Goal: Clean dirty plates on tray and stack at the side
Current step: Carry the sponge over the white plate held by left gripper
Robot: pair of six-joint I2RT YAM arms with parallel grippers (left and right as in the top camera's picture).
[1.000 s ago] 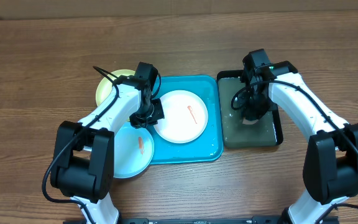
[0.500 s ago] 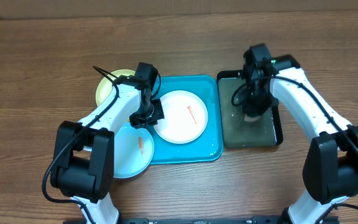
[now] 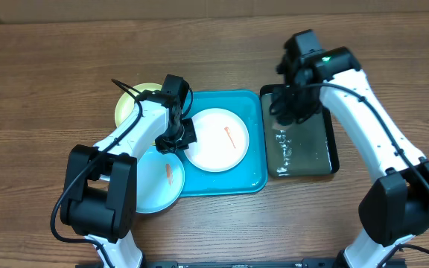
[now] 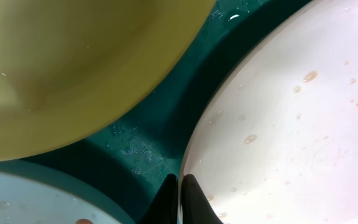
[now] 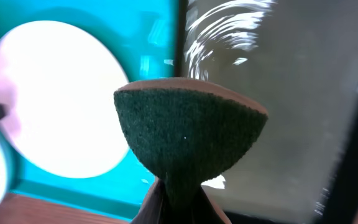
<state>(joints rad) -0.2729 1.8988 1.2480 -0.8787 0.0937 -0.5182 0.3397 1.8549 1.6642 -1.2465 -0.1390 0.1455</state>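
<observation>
The white plate [image 3: 216, 139] with an orange smear lies on the turquoise tray [image 3: 250, 106]. My left gripper [image 3: 171, 138] is shut on the white plate's left rim; the left wrist view shows the fingers [image 4: 180, 190] pinching the rim of the white plate [image 4: 291, 124]. The yellow-green plate [image 3: 134, 104] sits at the tray's back left, partly under the arm. The light blue plate [image 3: 159, 179], smeared orange, overlaps the tray's front left edge. My right gripper [image 3: 287, 110] is shut on a green sponge [image 5: 188, 137], held above the black tray's back left.
The black tray [image 3: 337, 149] holds rippling water and stands right of the turquoise tray. Brown wooden table [image 3: 51, 59] lies all around. The right wrist view shows the white plate [image 5: 55, 99] and the black tray's water [image 5: 284, 124].
My right gripper lifted the sponge out of the black tray's water and moved back and left; the water now ripples. The left arm has not moved.
</observation>
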